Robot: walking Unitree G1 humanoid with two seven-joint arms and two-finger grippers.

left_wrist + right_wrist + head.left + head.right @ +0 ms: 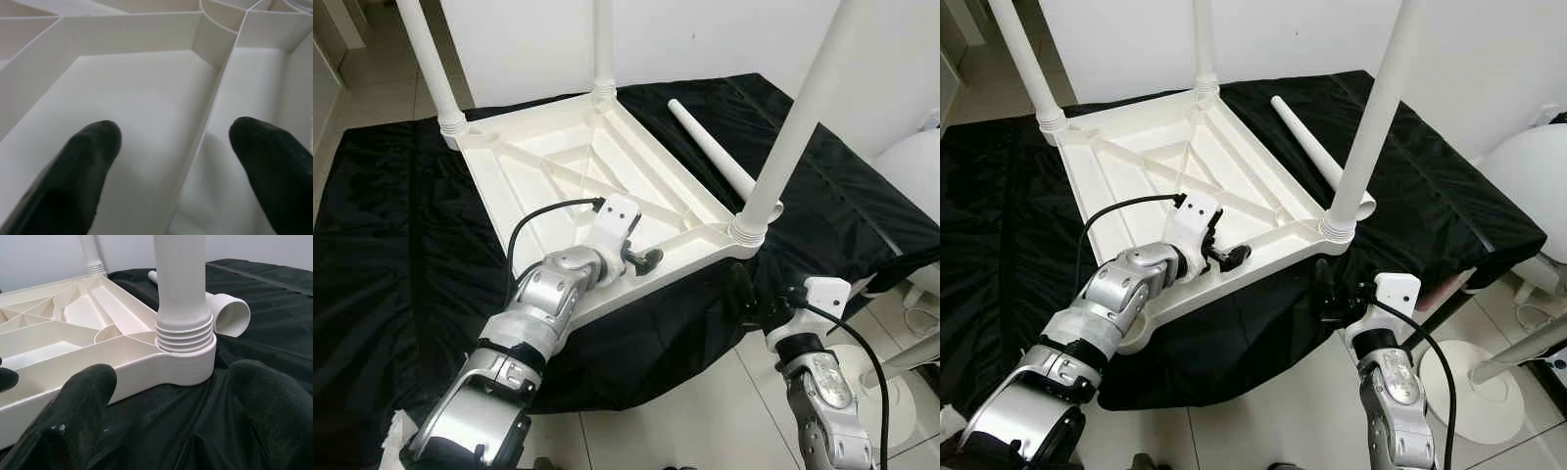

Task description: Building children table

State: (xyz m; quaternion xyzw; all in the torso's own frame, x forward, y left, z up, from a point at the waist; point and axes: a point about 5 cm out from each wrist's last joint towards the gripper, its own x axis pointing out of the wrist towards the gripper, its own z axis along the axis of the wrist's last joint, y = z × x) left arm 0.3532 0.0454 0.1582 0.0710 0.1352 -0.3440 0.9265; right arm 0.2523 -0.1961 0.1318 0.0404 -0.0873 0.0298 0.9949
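Observation:
A white plastic tabletop (pixel 558 166) lies upside down on a black cloth (pixel 391 245). Three white legs stand screwed into its corners, the nearest at the right (pixel 798 117). A loose leg (pixel 710 147) lies on the cloth behind that corner. The near left corner socket (pixel 1131 341) holds no leg. My left gripper (pixel 644 260) is open at the tabletop's near edge, its fingertips (pixel 98 142) astride a rib. My right gripper (pixel 178 382) is open, low in front of the threaded collar (pixel 185 333) of the near right leg, a short way off it.
The cloth-covered surface ends just in front of me, with tiled floor (pixel 1263 431) below. A white rounded object (pixel 911 166) and a white disc base (pixel 1474 392) stand to the right. A white wall is behind.

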